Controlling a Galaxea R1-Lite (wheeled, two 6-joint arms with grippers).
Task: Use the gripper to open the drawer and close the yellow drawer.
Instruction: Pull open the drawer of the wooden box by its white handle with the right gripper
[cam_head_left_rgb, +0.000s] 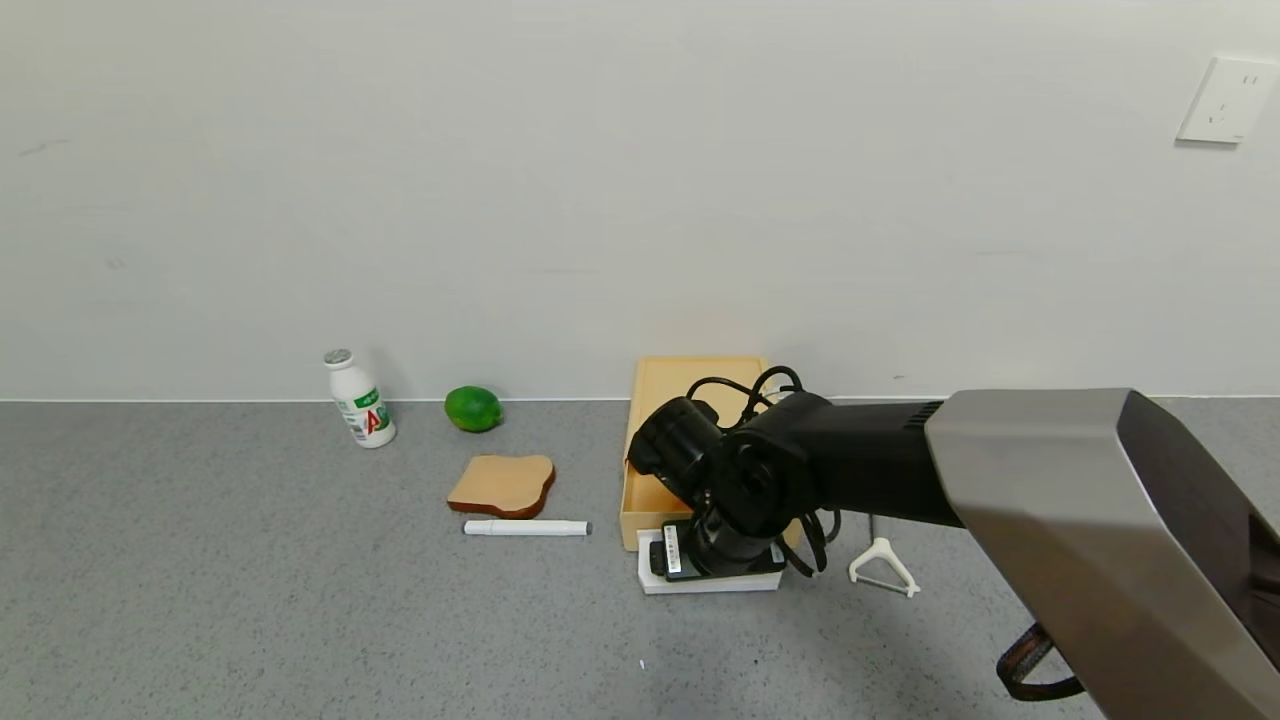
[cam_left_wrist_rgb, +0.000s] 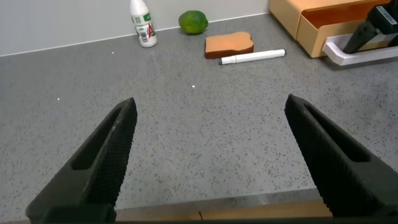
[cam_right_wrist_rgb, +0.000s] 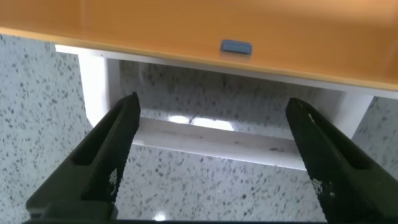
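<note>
Head view puts the pale yellow-tan plastic drawer (cam_head_left_rgb: 690, 440) on the speckled grey tabletop (cam_head_left_rgb: 250, 600), against the white wall, with its tray drawn part-way out of the matching low casing toward the robot. The white rectangular loop handle (cam_head_left_rgb: 705, 582) sits at the tray's near edge, and the black-and-silver right arm reaches over it from the right, hiding much of the tray. The right gripper (cam_right_wrist_rgb: 211, 158) hangs directly above that handle: in the right wrist view its two black pointed fingers are spread wide, one to each side, with the handle's far white bar (cam_right_wrist_rgb: 217, 140) crossing between them and nothing pinched. The drawer front (cam_right_wrist_rgb: 249, 28) fills the upper part of that view, with a small grey-blue tab on it.

The left gripper (cam_left_wrist_rgb: 211, 162) is parked well up over bare tabletop well to the left of the drawer, its jaws likewise spread apart and holding nothing.

Left of the drawer lie a tan toast slice (cam_head_left_rgb: 502, 484) and, just in front of it, a white marker pen (cam_head_left_rgb: 527, 527). Farther back near the wall stand a small white bottle with a green label (cam_head_left_rgb: 359, 398) and a green lime (cam_head_left_rgb: 473, 408). A white Y-shaped peeler (cam_head_left_rgb: 882, 566) lies right of the handle.
</note>
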